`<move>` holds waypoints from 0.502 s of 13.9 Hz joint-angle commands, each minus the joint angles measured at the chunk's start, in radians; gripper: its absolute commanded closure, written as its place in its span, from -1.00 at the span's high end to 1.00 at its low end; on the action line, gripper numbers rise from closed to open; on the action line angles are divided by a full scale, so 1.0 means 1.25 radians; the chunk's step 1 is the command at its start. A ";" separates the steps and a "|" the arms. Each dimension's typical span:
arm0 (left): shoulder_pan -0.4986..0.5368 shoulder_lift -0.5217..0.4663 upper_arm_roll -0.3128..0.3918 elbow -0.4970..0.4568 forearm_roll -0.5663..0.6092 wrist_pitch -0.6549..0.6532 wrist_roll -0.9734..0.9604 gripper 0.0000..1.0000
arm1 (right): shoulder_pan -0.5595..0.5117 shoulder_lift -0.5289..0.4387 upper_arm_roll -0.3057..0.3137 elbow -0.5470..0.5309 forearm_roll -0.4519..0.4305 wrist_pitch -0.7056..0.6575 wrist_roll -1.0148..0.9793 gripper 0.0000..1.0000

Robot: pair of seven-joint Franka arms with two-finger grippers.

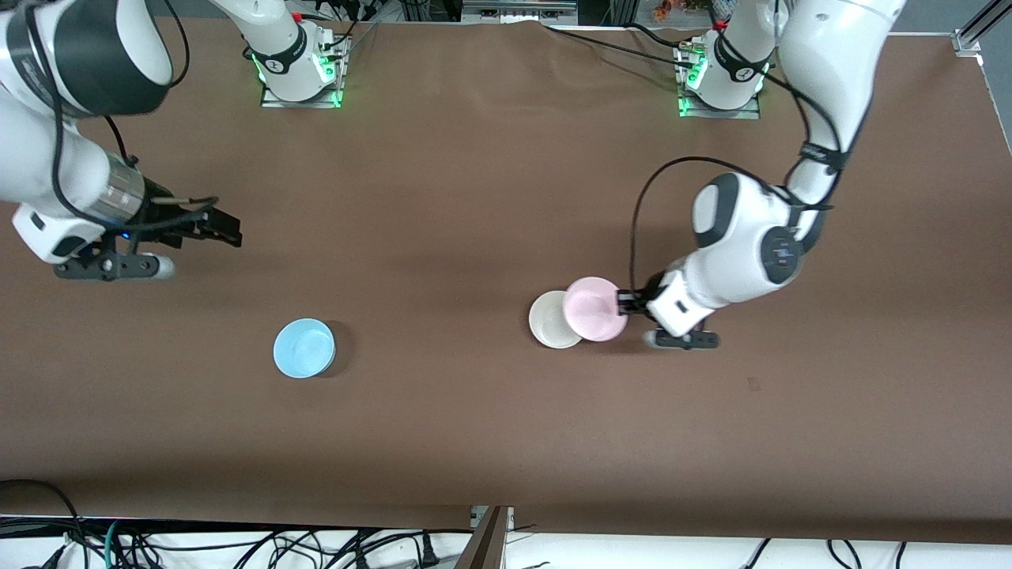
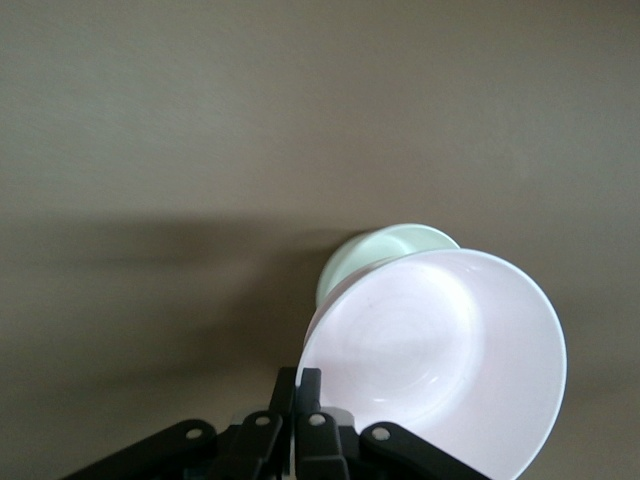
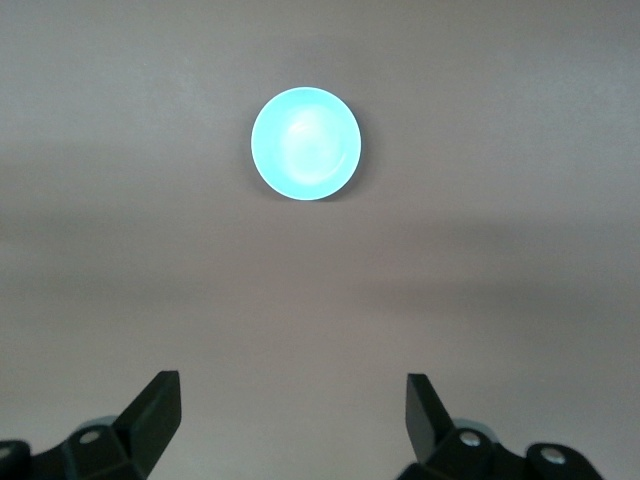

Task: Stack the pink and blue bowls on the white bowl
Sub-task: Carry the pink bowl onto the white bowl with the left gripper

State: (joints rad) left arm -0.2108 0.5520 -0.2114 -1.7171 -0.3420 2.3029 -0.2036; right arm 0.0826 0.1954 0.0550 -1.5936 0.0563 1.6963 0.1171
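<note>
The pink bowl [image 1: 594, 308] is gripped by its rim in the left gripper [image 1: 626, 301], fingers clamped tight on the edge toward the left arm's end of the table. In the left wrist view the pink bowl [image 2: 435, 365] is seen tilted, its inside turned toward the cam, w/ the left gripper [image 2: 305, 400] pinched on the rim. The white bowl [image 1: 553, 319] is partly overlapped by the pink one in the front view. The white bowl [image 2: 375, 255] shows past the pink rim in the left wrist view, only its upper edge seen. Whether the two bowls touch cannot be told.

The blue bowl [image 1: 304, 348] is set upright on the brown table [image 1: 490, 205], well apart from the other two, toward the right arm's end and slightly nearer the front cam than the white bowl. Nothing is in it or on it.

The right gripper [image 1: 212, 224] is held over bare table near the right arm's end — fingers spread wide apart, nothing between them. In the right wrist view the right gripper [image 3: 293, 405] is shown w/ both tips apart & the blue bowl [image 3: 306, 143] seen well off from them.
</note>
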 commanded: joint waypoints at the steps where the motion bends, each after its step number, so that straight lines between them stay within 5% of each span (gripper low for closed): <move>1: -0.039 0.049 0.008 0.042 0.045 0.045 -0.064 -1.00 | -0.007 0.002 0.004 0.019 -0.006 -0.008 -0.008 0.99; 7: -0.061 0.075 0.008 0.040 0.049 0.094 -0.067 -1.00 | -0.007 0.071 0.004 0.019 -0.045 0.019 -0.009 0.99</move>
State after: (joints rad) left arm -0.2778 0.6359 -0.2091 -1.6941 -0.3061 2.4223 -0.2696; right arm 0.0808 0.2206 0.0547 -1.5893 0.0160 1.7007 0.1166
